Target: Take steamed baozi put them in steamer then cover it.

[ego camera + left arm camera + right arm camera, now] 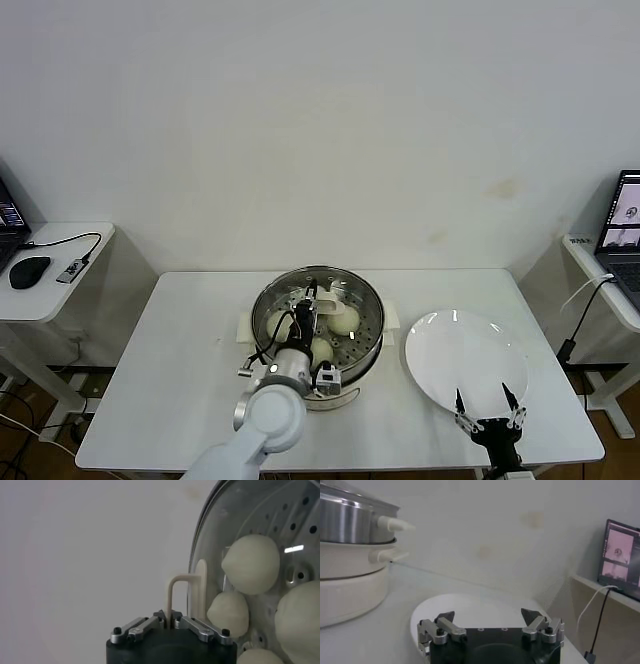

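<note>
- I have the left gripper [312, 296] over the steamer [372, 345], with its fingers pinched on the cream handle [182, 595] of the cover [300, 282].
- In the left wrist view the handle's thin loop stands clamped between the two metal fingertips [150, 625], and the glass lid [210, 540] sits on the pot rim.
- Through the glass I see the steamed baozi [251, 563] lying on the perforated tray, four buns close together; from the head view I can make out three [344, 320].
- The steamer stands at the middle of the white table [180, 370], on its cream base.
- My right gripper [487, 412] hangs near the table's front edge, over the near rim of the empty white plate [460, 350], with its fingers spread wide and gripping nothing.
- The plate lies just to the right of the steamer, not touching it.
</note>
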Tool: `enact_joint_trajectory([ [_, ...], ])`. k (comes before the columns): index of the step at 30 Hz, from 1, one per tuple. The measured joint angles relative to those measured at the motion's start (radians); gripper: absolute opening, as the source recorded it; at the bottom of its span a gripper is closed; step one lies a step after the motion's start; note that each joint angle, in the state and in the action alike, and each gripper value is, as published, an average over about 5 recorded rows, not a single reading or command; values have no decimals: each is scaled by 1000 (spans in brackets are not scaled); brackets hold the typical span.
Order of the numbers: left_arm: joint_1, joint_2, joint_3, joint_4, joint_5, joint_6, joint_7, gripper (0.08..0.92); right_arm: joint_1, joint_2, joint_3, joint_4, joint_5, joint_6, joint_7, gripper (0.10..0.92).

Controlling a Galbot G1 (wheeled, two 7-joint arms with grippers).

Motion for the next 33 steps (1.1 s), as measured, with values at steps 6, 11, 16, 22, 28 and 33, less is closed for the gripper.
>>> enact_joint_trajectory([
  [6,19,10,-4,-25,-6,1,1,345,0,1,-3,1,-3,0,-1,823],
  [11,51,29,-17,-68,-11,-4,-8,483,-3,2,-3,2,-8,2,-1,823],
  [16,107,60,-38,-142,-29,-16,-26,631,-6,4,-5,2,-14,5,-1,823],
  [22,210,113,-91,-265,-109,-35,-66,790,-10,0,-11,0,-18,11,-2,823],
  [28,370,143,-212,-352,-311,-114,-160,822,-22,-15,-29,8,-12,20,-7,823],
  [33,513,117,-375,-351,-610,-273,-268,823,-36,-37,-51,25,7,27,-11,823],
])
